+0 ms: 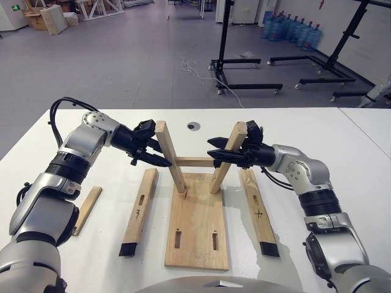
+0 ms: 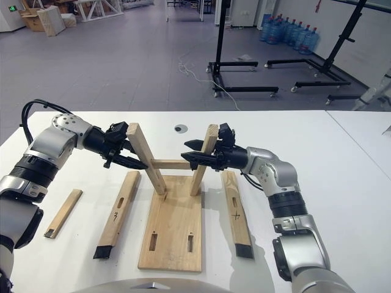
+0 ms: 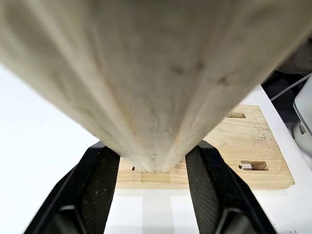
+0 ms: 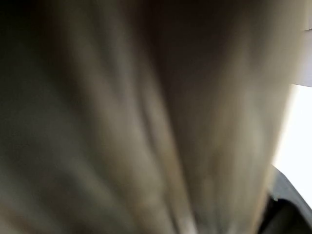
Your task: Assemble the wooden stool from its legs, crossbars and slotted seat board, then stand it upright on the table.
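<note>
left gripper (image 1: 156, 156) and right gripper (image 1: 215, 152) grip legs (image 1: 177, 177) (image 1: 217, 180) slotted into seat board (image 1: 195, 235).

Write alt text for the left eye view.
The left gripper holds the left leg and the right gripper the right leg, both tilted on the seat board, joined by a crossbar. Two spare legs lie beside it.
</note>
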Robot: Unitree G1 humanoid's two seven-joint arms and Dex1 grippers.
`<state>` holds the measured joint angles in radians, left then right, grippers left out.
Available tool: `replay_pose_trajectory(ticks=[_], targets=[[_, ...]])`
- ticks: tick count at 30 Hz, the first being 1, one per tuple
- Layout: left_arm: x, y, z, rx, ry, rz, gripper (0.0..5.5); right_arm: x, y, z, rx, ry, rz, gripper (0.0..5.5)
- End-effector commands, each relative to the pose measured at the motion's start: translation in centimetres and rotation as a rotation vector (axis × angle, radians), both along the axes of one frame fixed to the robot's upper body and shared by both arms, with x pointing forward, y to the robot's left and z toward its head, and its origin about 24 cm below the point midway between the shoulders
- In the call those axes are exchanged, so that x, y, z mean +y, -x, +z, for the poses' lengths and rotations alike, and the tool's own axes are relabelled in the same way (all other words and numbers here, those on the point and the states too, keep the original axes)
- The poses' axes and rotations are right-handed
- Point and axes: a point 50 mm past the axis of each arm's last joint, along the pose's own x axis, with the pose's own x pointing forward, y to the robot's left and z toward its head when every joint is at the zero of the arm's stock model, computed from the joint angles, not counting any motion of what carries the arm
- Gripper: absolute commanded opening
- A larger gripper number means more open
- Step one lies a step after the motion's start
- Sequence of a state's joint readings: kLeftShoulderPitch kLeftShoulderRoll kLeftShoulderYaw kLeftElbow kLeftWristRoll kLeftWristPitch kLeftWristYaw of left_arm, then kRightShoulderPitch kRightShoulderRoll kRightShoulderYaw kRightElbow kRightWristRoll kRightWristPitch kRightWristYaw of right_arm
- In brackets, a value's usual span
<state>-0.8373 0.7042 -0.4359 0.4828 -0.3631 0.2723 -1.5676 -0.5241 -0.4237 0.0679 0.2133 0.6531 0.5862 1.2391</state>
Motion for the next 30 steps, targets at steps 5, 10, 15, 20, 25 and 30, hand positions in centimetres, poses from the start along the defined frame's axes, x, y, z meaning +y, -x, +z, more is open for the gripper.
replay_pose_trajectory(ticks=[5,10,15,20,25,30], targets=[[-2.3,0.6,-3.7,0.027,-0.241,-0.083,2.00,6.6,0.3,0.9,-0.104,0.079,0.243,3.39],[-2.0,0.7,-3.9,0.035,-0.233,-0.068,2.00,8.4,0.1,1.1,-0.121,0.088,0.286,3.39],[-1.7,0.8,-4.3,0.044,-0.237,-0.047,2.00,9.3,0.0,1.8,-0.149,0.095,0.337,3.39],[-1.3,0.7,-4.5,0.020,-0.213,-0.022,2.00,7.8,-0.1,1.9,-0.170,0.099,0.294,3.39],[-0.6,1.1,-5.3,0.002,-0.136,0.041,2.00,2.3,0.2,1.6,-0.142,0.081,0.109,3.39],[0.6,1.8,-5.9,0.001,-0.116,0.092,2.00,-1.9,0.5,2.7,-0.116,0.007,-0.048,3.39]])
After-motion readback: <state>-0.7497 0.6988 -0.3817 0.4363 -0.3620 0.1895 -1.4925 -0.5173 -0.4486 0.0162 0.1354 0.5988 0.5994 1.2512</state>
